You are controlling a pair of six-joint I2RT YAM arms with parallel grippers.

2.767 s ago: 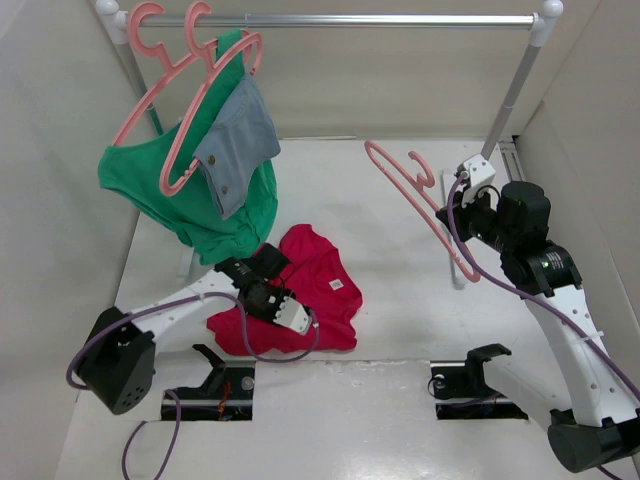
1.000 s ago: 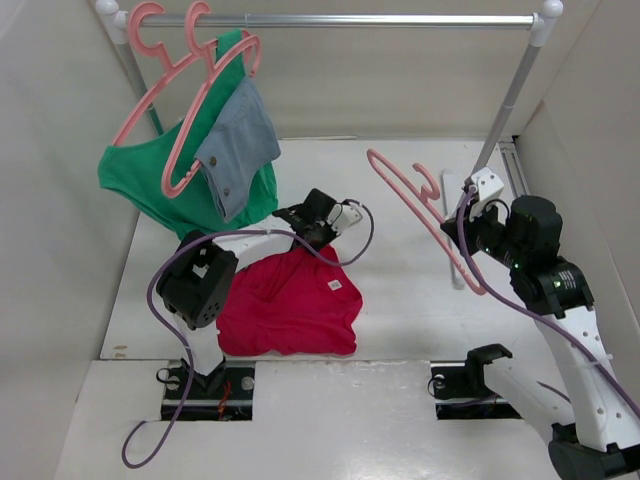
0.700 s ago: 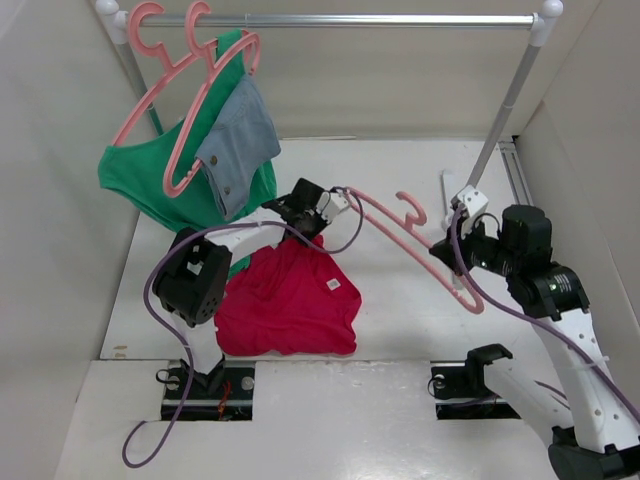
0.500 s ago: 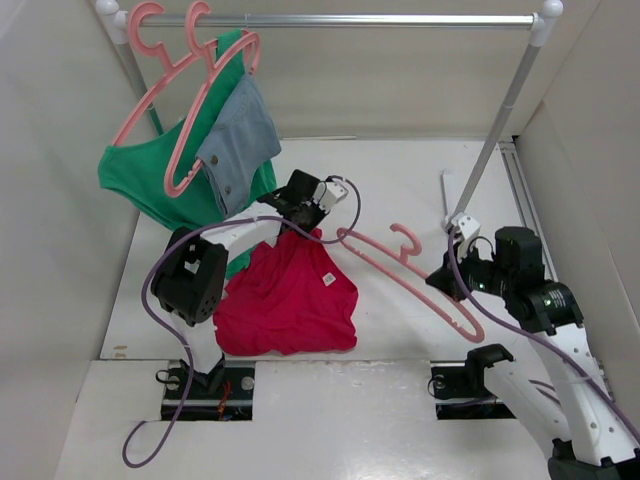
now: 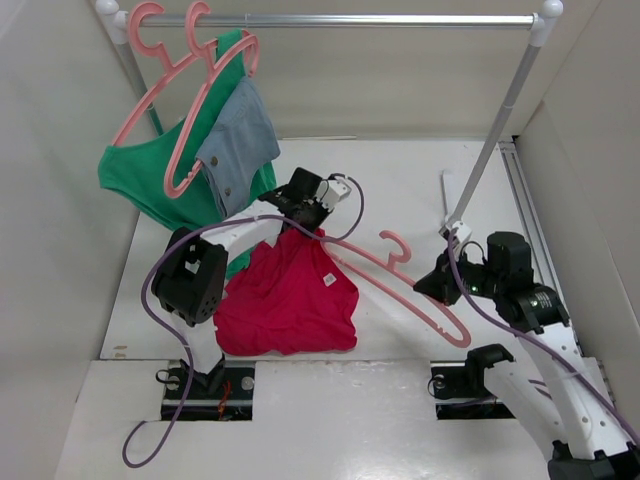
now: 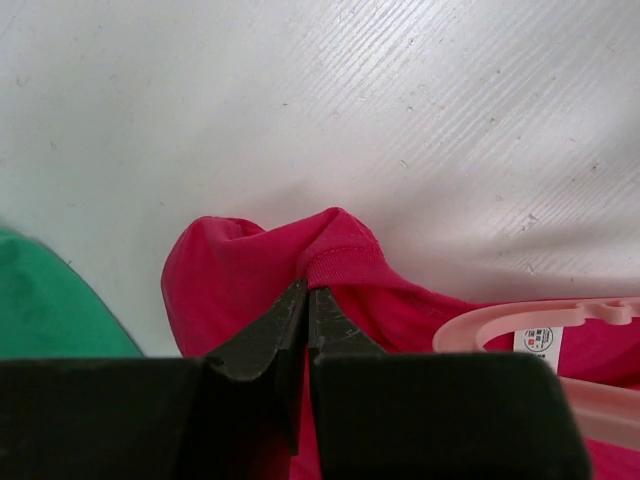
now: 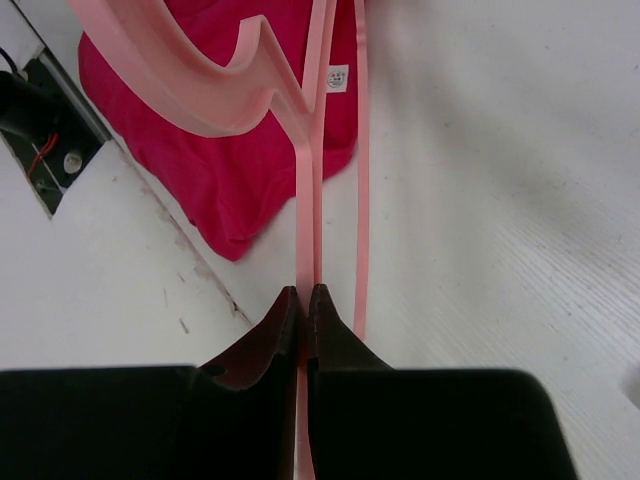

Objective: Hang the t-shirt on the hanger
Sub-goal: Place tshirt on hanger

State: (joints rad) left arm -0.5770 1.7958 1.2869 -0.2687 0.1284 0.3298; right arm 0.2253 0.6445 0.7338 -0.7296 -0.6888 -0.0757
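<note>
The crimson t-shirt (image 5: pixel 288 300) lies crumpled on the white table, left of centre. My left gripper (image 5: pixel 302 226) is shut on its ribbed neck edge, and the neck is lifted at the shirt's far end. In the left wrist view the shut tips (image 6: pixel 307 291) pinch the collar of the t-shirt (image 6: pixel 235 270), with the hanger (image 6: pixel 520 323) close on the right, next to the white label. My right gripper (image 5: pixel 428 288) is shut on the pink hanger (image 5: pixel 385 283), which slants leftward so its far tip reaches the shirt's neck. In the right wrist view the shut gripper (image 7: pixel 305 293) clamps the hanger's thin bar (image 7: pixel 313 200) above the bare table.
A metal rail (image 5: pixel 340 18) runs across the back, its right post (image 5: pixel 495 130) slanting down to the table. Two pink hangers at the rail's left end carry a green garment (image 5: pixel 150 185) and a grey-blue denim piece (image 5: pixel 240 140). White walls stand on both sides.
The right arm has swung the hanger down and to the left, from beside the post to the shirt's neck. The left gripper has moved to the collar and pinched it.
</note>
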